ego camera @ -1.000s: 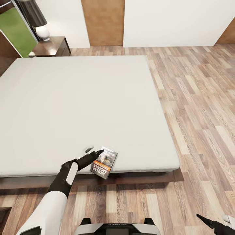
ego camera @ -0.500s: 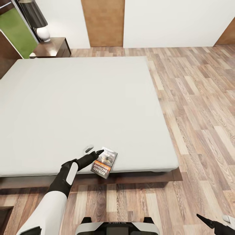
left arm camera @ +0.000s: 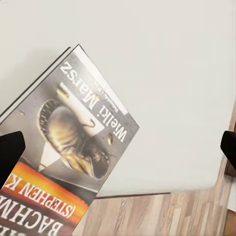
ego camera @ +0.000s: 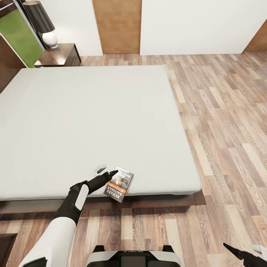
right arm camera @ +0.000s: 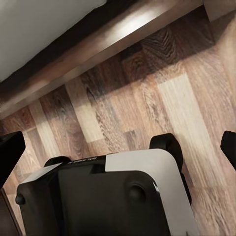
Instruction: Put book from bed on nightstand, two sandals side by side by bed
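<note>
**Left gripper at the book on the bed's near edge**

The left gripper [ego camera: 105, 171] reaches over the near edge of the bed [ego camera: 92, 122], its fingers spread apart. One dark fingertip [ego camera: 113, 172] hovers above the book [ego camera: 118, 184]; the other [ego camera: 100, 168] is in the air off to its side, so the jaws are released and nothing is clamped. In the left wrist view the two fingertips [left arm camera: 10, 152] stand wide at either side, with the book [left arm camera: 69, 162] lying flat by one of them, its cover up and one end overhanging the mattress edge above the wood-plank floor [left arm camera: 147, 216].

The right gripper [ego camera: 237, 254] hangs low beside the robot's base [right arm camera: 98, 196]; its fingers stand apart, open and empty, over the floor.

Beyond the far corner of the bed stands a nightstand [ego camera: 61, 55] carrying a lamp [ego camera: 42, 24] with a dark shade. A brown wooden door [ego camera: 118, 26] is set in the white wall behind.
</note>
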Controlling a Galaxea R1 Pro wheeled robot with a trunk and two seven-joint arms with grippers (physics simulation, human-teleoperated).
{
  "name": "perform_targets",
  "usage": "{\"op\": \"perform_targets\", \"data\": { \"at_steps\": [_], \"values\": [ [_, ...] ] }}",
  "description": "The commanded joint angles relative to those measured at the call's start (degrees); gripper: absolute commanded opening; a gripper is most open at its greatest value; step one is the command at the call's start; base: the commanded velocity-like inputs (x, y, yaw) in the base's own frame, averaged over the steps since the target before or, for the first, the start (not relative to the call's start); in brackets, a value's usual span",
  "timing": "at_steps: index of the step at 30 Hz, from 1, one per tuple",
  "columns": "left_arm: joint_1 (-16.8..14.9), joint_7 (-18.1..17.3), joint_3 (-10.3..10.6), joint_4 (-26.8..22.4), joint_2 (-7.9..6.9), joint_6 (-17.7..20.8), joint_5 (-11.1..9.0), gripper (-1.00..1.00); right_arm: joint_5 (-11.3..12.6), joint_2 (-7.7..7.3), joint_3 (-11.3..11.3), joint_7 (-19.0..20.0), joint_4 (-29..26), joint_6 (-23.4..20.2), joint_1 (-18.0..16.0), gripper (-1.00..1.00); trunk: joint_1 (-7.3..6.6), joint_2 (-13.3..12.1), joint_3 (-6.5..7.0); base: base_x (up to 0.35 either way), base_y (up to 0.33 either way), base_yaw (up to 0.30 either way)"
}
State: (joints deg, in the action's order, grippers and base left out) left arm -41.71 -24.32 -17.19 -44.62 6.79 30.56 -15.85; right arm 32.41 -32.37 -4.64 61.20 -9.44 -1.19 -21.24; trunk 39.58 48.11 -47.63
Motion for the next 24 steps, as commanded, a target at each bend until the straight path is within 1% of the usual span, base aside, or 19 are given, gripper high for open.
{"op": "perform_targets", "data": {
  "at_steps": [1,14,23,24],
  "values": [
    [0.0,-0.2,-0.3,0.0,0.07,0.5,-0.2,1.00,-0.3,0.01,-0.5,0.2,0.0,-0.1,0.0,1.00,-0.22,-0.4,0.15,0.000,0.000,0.000],
    [0.0,-0.3,-0.3,0.0,0.07,0.5,-0.2,1.00,-0.3,0.02,-0.5,0.3,0.0,-0.1,0.0,1.00,-3.07,-5.6,2.48,0.000,0.000,0.000],
    [0.0,-0.4,-0.3,0.0,0.03,0.5,-0.2,1.00,-0.3,0.00,-0.5,0.2,0.0,-0.1,0.0,1.00,-3.07,-5.6,2.48,0.000,0.000,0.000],
    [0.0,-0.4,-0.3,0.0,0.03,0.5,-0.2,1.00,-0.3,0.01,-0.5,0.2,0.0,-0.1,0.0,1.00,-3.29,-6.0,2.66,0.000,0.000,0.000]
  ]
}}
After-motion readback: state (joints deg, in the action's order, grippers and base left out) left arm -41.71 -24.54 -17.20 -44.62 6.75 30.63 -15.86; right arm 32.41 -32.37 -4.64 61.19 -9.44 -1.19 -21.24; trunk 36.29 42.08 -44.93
